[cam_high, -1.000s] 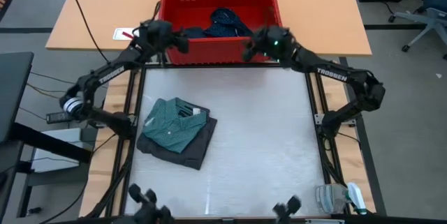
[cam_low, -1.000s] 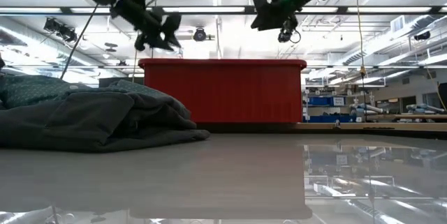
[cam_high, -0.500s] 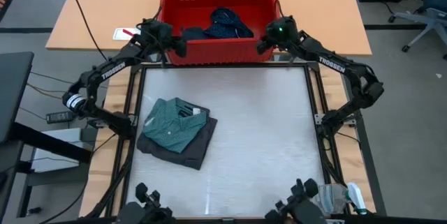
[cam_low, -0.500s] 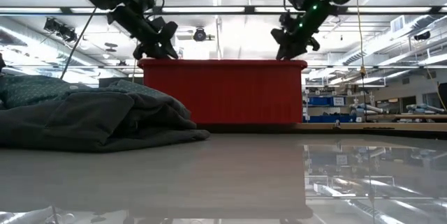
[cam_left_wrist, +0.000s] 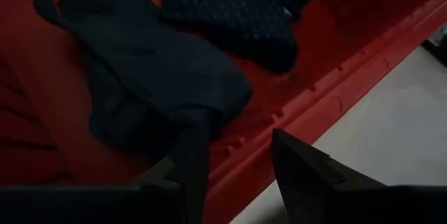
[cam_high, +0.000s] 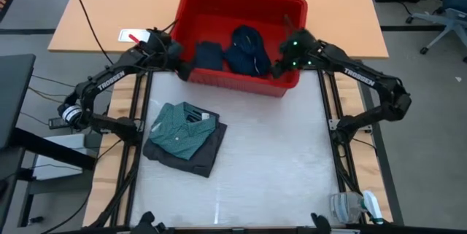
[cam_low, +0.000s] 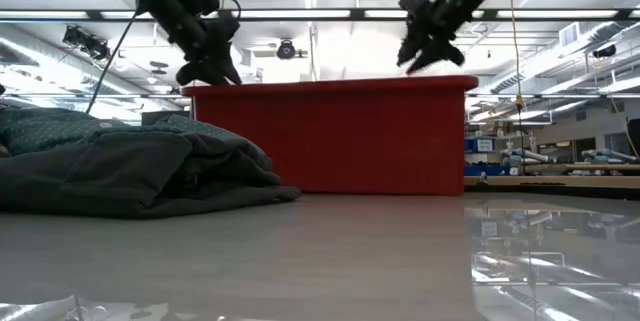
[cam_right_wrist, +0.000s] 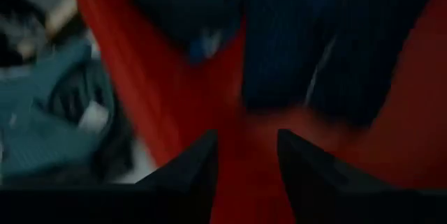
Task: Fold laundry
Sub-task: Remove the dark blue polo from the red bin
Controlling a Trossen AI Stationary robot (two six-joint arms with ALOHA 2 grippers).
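Two grippers (cam_high: 175, 53) (cam_high: 281, 65) clamp the basket's (cam_high: 241, 86) rim — laundry (cam_high: 246, 50) between.

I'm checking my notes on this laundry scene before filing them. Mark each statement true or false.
1. The red basket holds two dark garments. True: a plain dark piece and a navy dotted piece.
2. The teal shirt lies in the basket. False: it sits folded on the charcoal grey piece on the table.
3. The left gripper and right gripper are at the basket's opposite ends. True.
4. The basket sits square to the table. False: it is skewed.
5. The left gripper holds the plain dark piece. False: its fingers straddle the basket's rim.
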